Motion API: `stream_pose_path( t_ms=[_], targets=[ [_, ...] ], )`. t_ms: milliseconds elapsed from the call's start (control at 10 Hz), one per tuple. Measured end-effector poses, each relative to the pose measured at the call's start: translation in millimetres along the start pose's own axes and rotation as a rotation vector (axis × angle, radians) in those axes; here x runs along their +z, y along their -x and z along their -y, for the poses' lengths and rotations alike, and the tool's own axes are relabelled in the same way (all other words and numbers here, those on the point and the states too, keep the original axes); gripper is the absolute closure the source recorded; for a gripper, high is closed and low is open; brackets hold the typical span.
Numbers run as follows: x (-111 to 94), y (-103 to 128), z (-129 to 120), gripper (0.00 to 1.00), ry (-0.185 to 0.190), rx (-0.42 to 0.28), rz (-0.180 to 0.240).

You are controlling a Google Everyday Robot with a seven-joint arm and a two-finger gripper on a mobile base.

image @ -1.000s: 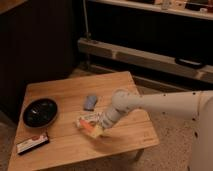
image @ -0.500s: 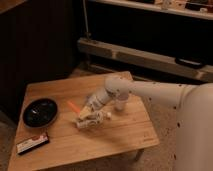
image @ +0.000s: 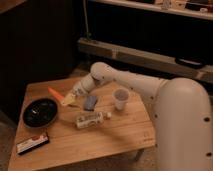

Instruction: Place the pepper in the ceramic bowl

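The pepper (image: 54,93) is small, orange-red and tapered. It sticks out up and to the left from my gripper (image: 68,100), which is shut on its lower end and holds it well above the wooden table. The ceramic bowl (image: 40,113) is black, glossy, wide and shallow. It sits at the table's left side, just left of and below the gripper. The pepper's tip is near the bowl's upper right rim, outside the bowl. My white arm reaches in from the right.
A blue object (image: 90,102) lies right of the gripper. A white cup (image: 120,98) stands further right. A white labelled bottle (image: 90,120) lies on its side mid-table. A red and white packet (image: 32,143) lies at the front left. The table (image: 115,137) is low, with dark shelving behind.
My arm has swung left across the table with the pepper, from over the bottle to beside the bowl. The blue object and the white cup now show.
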Motion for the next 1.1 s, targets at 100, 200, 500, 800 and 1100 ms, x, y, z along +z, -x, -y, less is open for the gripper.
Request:
stream_pose_path(
  t_ms=[100,200,500,800,1100],
  targets=[
    [11,13,1,1.0,0.026,-0.019,0.013],
    [18,20,1,1.0,0.048,-0.029,0.024],
    [50,38,-3,0.86,0.119,-0.07,0.039],
    [75,41,-16,0.54,0.155,-0.105,0.006],
    [94,32,-19,0.25,0.164,-0.107,-0.044]
  ],
)
